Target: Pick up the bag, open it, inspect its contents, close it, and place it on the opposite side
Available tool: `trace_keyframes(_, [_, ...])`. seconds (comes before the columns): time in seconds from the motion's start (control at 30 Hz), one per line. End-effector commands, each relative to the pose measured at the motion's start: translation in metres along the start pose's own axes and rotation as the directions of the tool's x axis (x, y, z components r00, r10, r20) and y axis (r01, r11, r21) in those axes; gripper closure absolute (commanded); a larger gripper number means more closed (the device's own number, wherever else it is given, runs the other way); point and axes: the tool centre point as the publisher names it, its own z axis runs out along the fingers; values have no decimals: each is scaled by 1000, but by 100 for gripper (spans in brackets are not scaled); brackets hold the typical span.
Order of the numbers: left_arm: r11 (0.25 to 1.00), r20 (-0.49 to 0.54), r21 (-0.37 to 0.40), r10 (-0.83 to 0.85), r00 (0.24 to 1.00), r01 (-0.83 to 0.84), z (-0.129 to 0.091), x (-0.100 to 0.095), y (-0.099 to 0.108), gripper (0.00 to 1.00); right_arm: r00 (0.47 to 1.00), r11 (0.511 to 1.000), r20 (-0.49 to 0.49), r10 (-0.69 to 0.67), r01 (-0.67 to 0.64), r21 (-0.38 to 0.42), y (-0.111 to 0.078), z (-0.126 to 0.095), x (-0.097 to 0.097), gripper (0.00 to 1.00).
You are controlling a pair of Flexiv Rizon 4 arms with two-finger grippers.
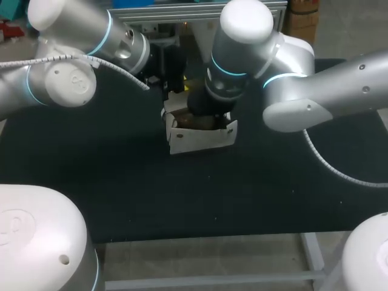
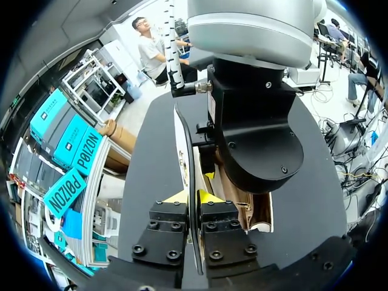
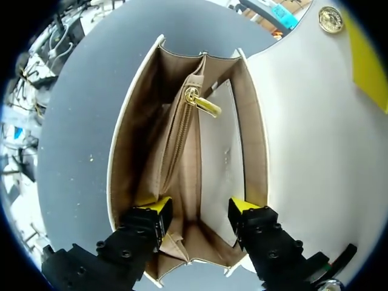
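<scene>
While my left end effector (image 2: 193,200) pinches the flap (image 2: 182,142) of the bag (image 1: 203,138) standing mid-table (image 1: 121,194) and my right end effector (image 3: 199,207) sits spread inside its mouth, a careless withdrawal could snag the zipper pull (image 3: 206,106) and topple it.

We count one table (image 1: 121,194) with one white bag (image 1: 200,138) on it. Two arms come in: the left arm (image 1: 73,54) from ten o'clock and the right arm (image 1: 315,91) from two o'clock. There are two grippers, the left gripper (image 2: 193,197) and the right gripper (image 3: 199,207), each with two yellow tips (image 3: 156,205). The bag shows one zipper pull (image 3: 203,104) and several studs.
</scene>
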Motion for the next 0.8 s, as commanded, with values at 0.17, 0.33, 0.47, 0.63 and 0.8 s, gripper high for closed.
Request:
trace_keyframes(0.17, [1000,-6,1,0,1000,0,1,-1,-1,100,999,1000,42,5,-6,10,0,-5,-2,100])
trace_keyframes(0.33, [1000,-7,-7,-2,1000,2,3,-2,-1,100,994,1000,112,7,-8,10,0,-17,-4,100])
trace_keyframes(0.47, [1000,-4,-21,-3,1000,3,4,-2,-2,100,987,1000,161,10,-12,12,0,-29,-7,100])
trace_keyframes(0.63, [999,0,-36,-7,1000,7,3,-3,-3,100,973,1000,232,21,-24,11,0,-44,-8,100])
trace_keyframes(0.8, [999,4,-49,-7,1000,8,-3,-2,-7,100,950,999,310,32,-38,16,-1,-65,-6,100])
